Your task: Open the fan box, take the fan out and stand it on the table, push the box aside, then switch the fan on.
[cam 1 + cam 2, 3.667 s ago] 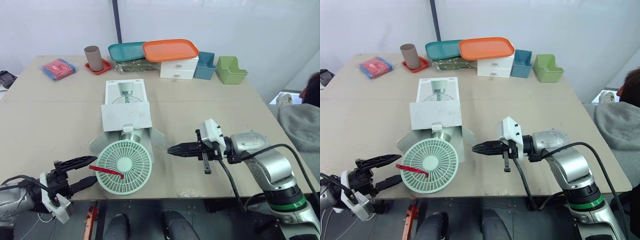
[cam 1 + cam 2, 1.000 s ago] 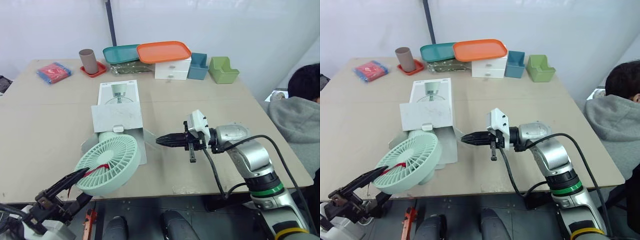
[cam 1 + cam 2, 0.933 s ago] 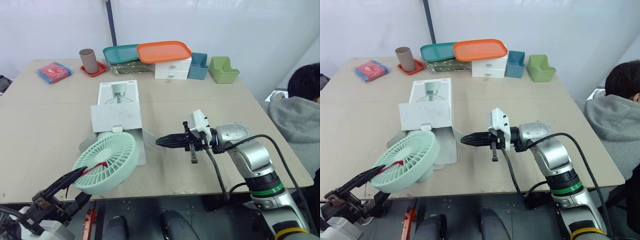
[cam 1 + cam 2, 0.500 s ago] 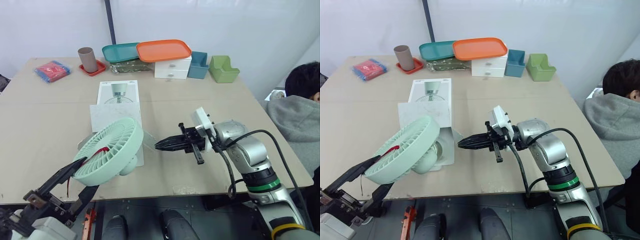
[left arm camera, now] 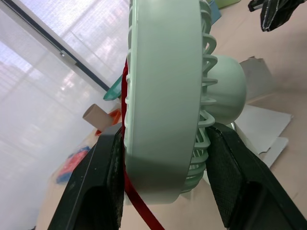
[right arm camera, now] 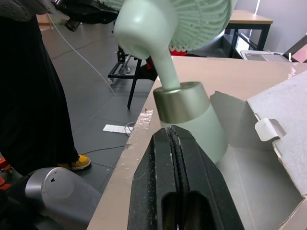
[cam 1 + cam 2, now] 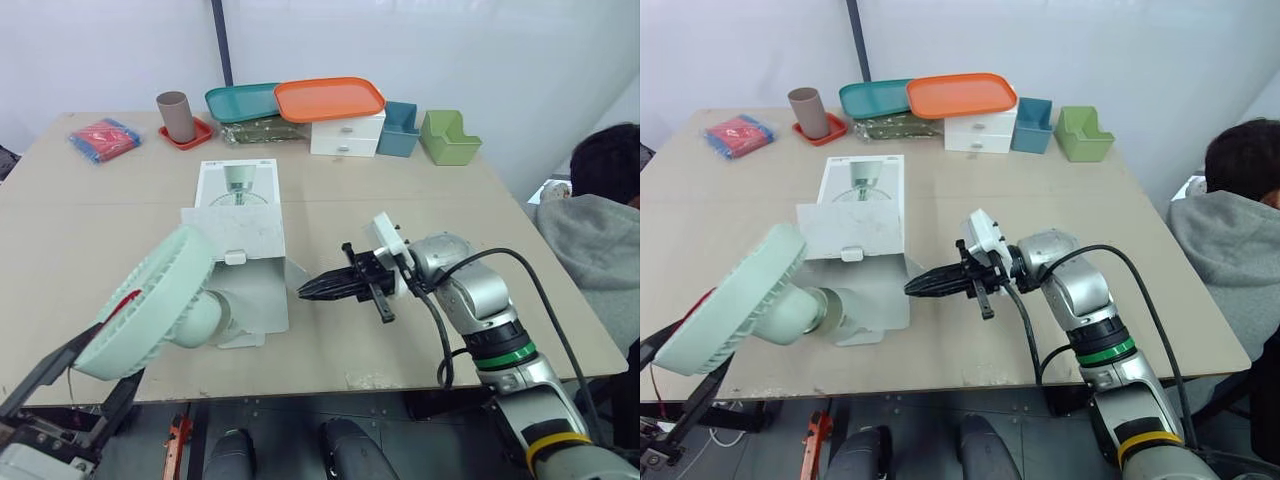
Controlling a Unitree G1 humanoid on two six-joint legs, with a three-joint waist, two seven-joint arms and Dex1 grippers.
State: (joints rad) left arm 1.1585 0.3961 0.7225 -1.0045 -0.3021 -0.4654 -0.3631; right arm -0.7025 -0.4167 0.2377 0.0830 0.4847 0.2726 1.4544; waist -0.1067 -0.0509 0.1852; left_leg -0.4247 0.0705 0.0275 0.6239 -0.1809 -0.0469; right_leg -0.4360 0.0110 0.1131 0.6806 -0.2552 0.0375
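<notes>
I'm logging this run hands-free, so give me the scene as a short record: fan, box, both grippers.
Fan: mostly out, tilted, head raised near table's front edge
Fan box: lying open, flaps spread
Left gripper: jaws clamped on fan head's rim
Right gripper: jaws shut, empty, near box's open end
Standing on table: not yet

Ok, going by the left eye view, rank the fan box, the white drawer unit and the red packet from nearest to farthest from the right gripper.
1. fan box: just to the left of the right gripper, its open end closest.
2. white drawer unit: at the back of the table, under the orange tray.
3. red packet: far back-left corner.
</notes>
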